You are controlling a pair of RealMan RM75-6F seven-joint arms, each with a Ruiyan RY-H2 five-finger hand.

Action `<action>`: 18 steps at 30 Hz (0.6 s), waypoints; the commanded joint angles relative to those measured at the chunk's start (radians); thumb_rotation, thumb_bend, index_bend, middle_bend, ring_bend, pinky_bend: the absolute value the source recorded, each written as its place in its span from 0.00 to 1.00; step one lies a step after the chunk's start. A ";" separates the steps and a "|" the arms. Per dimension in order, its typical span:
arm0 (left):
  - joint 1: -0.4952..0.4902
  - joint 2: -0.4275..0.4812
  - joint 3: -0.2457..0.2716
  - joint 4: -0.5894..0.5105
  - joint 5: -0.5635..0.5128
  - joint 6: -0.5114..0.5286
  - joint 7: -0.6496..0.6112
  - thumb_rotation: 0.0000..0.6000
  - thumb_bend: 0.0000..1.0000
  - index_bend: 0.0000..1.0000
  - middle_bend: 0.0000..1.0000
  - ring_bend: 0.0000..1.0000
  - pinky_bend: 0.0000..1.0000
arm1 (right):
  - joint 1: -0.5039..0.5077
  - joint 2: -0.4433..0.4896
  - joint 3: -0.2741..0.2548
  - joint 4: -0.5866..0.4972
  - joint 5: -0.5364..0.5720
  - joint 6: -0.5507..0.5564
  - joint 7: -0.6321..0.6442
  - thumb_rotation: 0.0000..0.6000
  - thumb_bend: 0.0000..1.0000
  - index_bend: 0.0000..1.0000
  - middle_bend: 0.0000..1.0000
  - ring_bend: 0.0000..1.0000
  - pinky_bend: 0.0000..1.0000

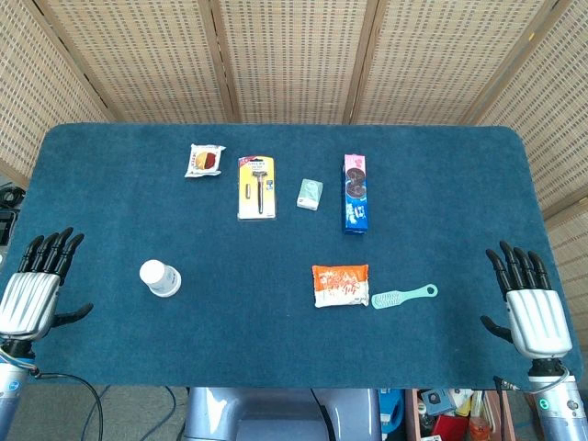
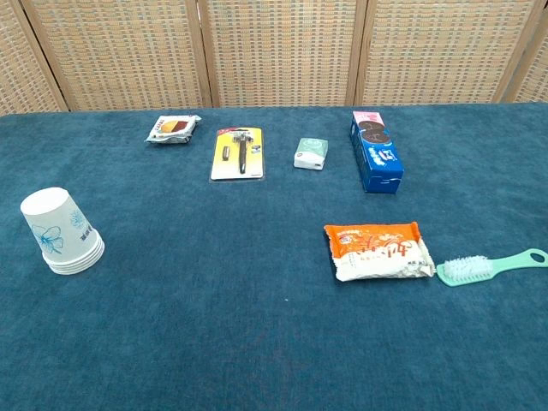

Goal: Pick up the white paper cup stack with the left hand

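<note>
The white paper cup stack [image 1: 160,277] stands upside down on the blue table [image 1: 276,349], left of centre; in the chest view the cup stack [image 2: 62,231] shows a blue flower print. My left hand [image 1: 35,285] hovers at the table's left edge, fingers spread and empty, well left of the cups. My right hand [image 1: 530,299] hangs open at the right edge, holding nothing. Neither hand appears in the chest view.
Along the back lie a snack packet [image 1: 204,160], a carded razor [image 1: 257,186], a small green-white box [image 1: 310,194] and a blue cookie box [image 1: 356,192]. Nearer the front sit an orange snack bag [image 1: 341,285] and a teal brush [image 1: 403,296].
</note>
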 commanded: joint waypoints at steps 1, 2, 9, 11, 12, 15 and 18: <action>0.009 -0.002 0.001 0.010 0.015 0.013 -0.011 1.00 0.02 0.00 0.00 0.00 0.00 | -0.002 0.005 -0.001 -0.006 0.000 -0.001 -0.001 1.00 0.00 0.00 0.00 0.00 0.00; 0.011 -0.002 0.000 0.013 0.018 0.015 -0.012 1.00 0.02 0.00 0.00 0.00 0.00 | -0.002 0.007 -0.001 -0.008 0.000 -0.003 -0.001 1.00 0.00 0.00 0.00 0.00 0.00; -0.003 -0.009 0.001 0.032 0.034 -0.021 -0.012 1.00 0.03 0.00 0.00 0.00 0.00 | -0.004 0.017 -0.002 -0.015 -0.008 -0.004 0.014 1.00 0.00 0.00 0.00 0.00 0.00; -0.025 -0.019 -0.009 0.045 0.039 -0.049 -0.018 1.00 0.03 0.00 0.00 0.00 0.01 | -0.005 0.021 0.000 -0.017 -0.010 -0.002 0.022 1.00 0.00 0.00 0.00 0.00 0.00; -0.043 -0.027 -0.016 0.057 0.044 -0.071 -0.023 1.00 0.03 0.00 0.00 0.00 0.02 | -0.005 0.023 0.000 -0.019 -0.012 -0.001 0.027 1.00 0.00 0.00 0.00 0.00 0.00; -0.130 -0.067 -0.037 0.125 0.064 -0.185 -0.044 1.00 0.03 0.00 0.00 0.00 0.10 | -0.004 0.028 0.002 -0.021 -0.016 -0.002 0.041 1.00 0.00 0.00 0.00 0.00 0.00; -0.226 -0.127 -0.058 0.235 0.063 -0.314 -0.033 1.00 0.03 0.00 0.01 0.02 0.16 | 0.000 0.028 0.009 -0.014 -0.013 -0.006 0.057 1.00 0.00 0.00 0.00 0.00 0.00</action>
